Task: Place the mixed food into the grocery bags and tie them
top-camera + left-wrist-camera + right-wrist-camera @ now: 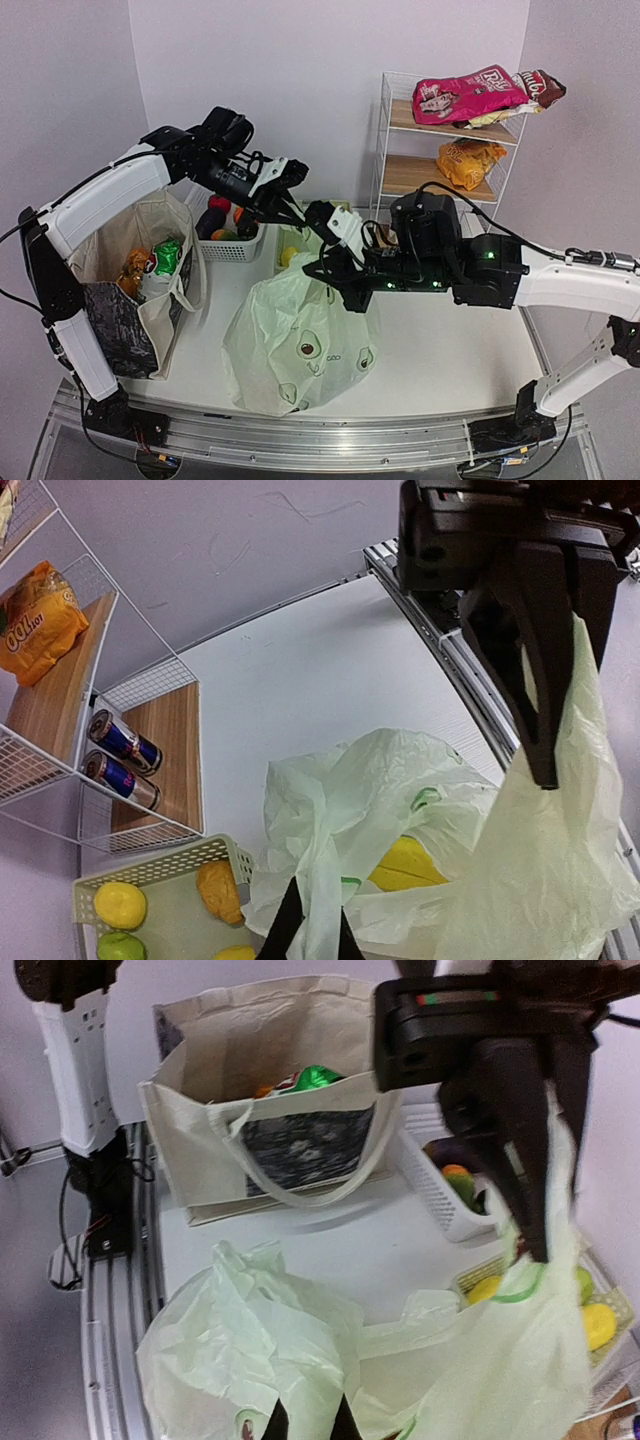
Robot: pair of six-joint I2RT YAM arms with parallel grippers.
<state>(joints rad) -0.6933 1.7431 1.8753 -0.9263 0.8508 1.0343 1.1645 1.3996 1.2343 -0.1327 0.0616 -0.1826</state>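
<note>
Left gripper point(312, 935) and right gripper point(305, 1420) each pinch thin film of the avocado-print plastic bag point(290, 340), at 3 o'clock from the canvas tote point(130, 270); uneven pulling could tear it or let it slip free.

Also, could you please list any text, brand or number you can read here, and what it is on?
"OOL", roughly: pale letters on the orange packet; the rest blurred.
On the pink packet: red script logo, too blurred to read.
On the blue-silver cans: print too small.
On the avocado bag and tote's printed panel: pictures and pattern, no legible words.
</note>
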